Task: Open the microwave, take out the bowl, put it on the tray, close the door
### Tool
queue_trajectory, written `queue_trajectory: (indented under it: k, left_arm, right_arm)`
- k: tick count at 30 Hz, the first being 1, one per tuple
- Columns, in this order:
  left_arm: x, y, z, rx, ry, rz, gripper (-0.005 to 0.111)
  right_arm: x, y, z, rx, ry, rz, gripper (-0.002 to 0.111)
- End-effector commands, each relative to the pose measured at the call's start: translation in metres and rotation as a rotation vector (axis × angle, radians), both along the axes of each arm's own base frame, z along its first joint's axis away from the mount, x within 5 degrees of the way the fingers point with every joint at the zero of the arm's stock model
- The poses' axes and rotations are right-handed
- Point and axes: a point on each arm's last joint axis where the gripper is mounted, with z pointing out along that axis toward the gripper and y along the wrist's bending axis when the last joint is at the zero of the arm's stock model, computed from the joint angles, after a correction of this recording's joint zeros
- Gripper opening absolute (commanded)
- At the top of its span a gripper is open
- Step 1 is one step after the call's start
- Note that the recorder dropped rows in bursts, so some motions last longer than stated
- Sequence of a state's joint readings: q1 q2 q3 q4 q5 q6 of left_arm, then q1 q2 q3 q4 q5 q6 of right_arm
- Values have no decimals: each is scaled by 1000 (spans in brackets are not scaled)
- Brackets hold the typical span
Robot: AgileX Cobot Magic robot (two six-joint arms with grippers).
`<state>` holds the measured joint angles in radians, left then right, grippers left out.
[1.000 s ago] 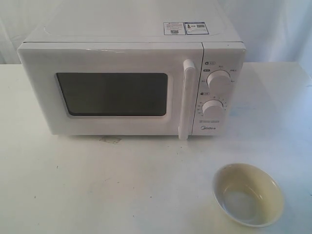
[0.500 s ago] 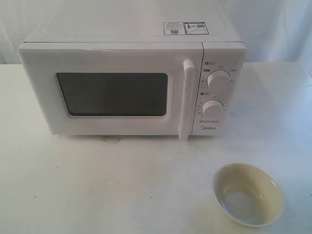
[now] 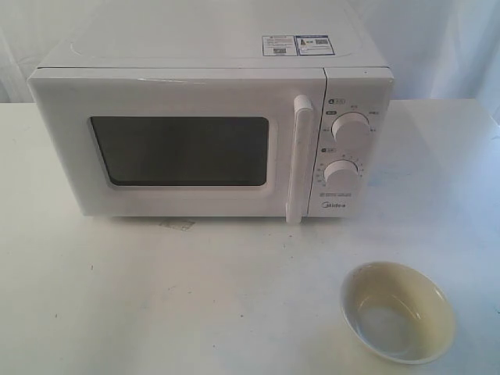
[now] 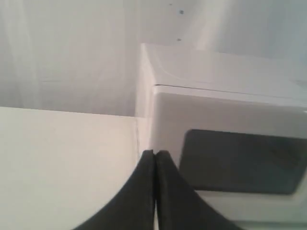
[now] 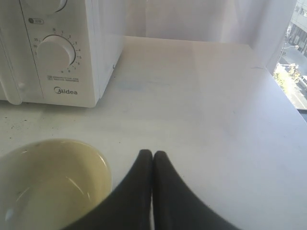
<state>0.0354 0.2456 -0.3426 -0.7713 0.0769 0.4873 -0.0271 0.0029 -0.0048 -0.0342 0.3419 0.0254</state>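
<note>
The white microwave (image 3: 211, 55) stands at the back of the table with its door (image 3: 180, 199) closed, bar handle (image 3: 298, 160) upright beside the two knobs. The cream-yellow bowl (image 3: 398, 310) sits on the table in front of the control panel, near the front right. No tray shows in any view. Neither gripper appears in the exterior view. My left gripper (image 4: 155, 154) is shut and empty, off the microwave's (image 4: 225, 110) left front corner. My right gripper (image 5: 152, 155) is shut and empty, above the table just beside the bowl (image 5: 50, 184).
The white table (image 3: 117, 297) runs wide in front of the microwave. White curtains hang behind. The table's right edge (image 5: 283, 96) lies by a window.
</note>
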Motion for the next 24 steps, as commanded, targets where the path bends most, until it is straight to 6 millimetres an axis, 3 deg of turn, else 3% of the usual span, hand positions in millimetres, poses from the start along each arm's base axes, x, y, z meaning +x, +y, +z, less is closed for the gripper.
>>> queue_trajectory:
  k: [1,9,15,21,24]
  left_arm:
    - [3,15,-8,-135,-80,161,0]
    - [1,14,-8,-203,-81,146,0]
    - [-12,12,-9,-150,-142,127,0]
    - [-22,16,-30,-134,-219,171,0]
    - [-19,18,-47,-136,-190,199,0]
  right_arm:
    - [0,0,-1,4,2,-5,0]
    - [0,0,-1,4,2,-5,0]
    - [0,0,-1,4,2,-5,0]
    - [0,0,-1,4,2,-5,0]
    - [0,0,-1,4,2,-5,0]
